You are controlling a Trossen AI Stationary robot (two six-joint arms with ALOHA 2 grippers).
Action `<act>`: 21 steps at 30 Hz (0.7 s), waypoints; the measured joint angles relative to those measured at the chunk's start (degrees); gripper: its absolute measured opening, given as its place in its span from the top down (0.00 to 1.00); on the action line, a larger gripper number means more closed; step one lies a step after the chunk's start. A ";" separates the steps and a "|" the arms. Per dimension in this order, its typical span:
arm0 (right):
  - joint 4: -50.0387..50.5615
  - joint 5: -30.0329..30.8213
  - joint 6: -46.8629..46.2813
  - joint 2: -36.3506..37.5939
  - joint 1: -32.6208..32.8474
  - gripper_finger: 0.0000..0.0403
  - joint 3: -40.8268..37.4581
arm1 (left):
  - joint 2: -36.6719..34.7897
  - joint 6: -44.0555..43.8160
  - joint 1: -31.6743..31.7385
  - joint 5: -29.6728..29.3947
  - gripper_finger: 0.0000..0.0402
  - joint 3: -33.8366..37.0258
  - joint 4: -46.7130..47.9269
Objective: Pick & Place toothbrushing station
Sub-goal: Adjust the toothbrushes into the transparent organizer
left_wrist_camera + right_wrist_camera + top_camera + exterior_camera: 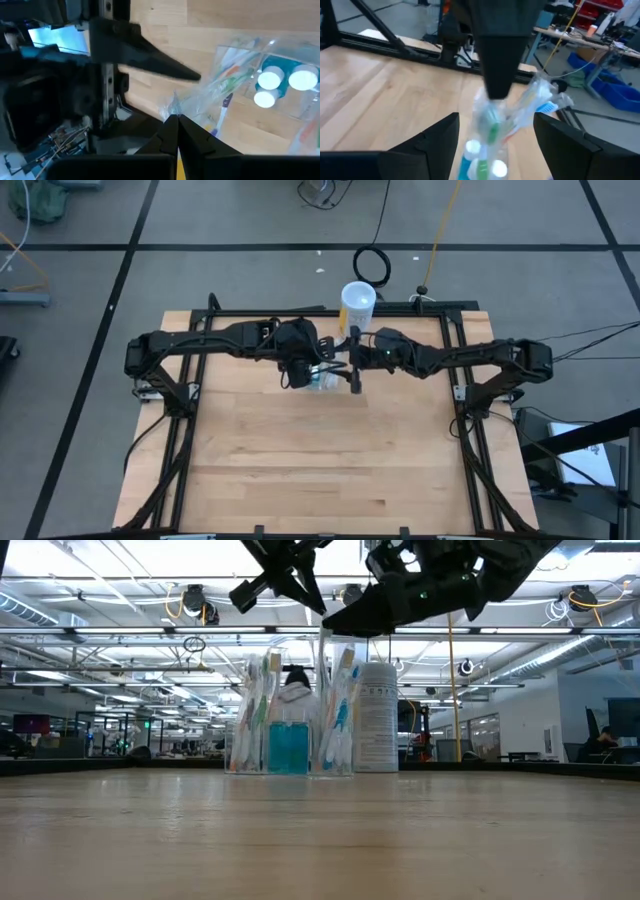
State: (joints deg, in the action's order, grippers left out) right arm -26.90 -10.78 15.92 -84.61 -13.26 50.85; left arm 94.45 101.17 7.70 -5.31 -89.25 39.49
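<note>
My two arms reach inward and meet over the far middle, my left gripper [176, 131] pinched shut with its fingertips together, my right gripper [496, 145] partly open, pointing nearly sideways

Print on the white canister [377, 720] label — too small to read
</note>
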 joint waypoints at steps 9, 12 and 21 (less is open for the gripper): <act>0.03 0.00 0.20 -0.32 -0.68 0.51 0.00 | 0.00 -3.08 0.15 0.55 0.97 0.00 -0.16; -0.08 -0.02 0.20 -0.34 -0.65 0.62 0.00 | 0.00 -4.84 0.15 0.01 0.95 0.01 -0.16; 0.02 0.04 0.20 -0.34 -0.65 0.90 0.00 | 0.02 -18.28 0.15 -2.94 0.93 0.00 -0.51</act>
State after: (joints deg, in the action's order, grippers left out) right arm -26.87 -10.74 16.12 -84.95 -13.91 50.85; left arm 94.48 82.90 7.86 -8.24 -89.25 38.98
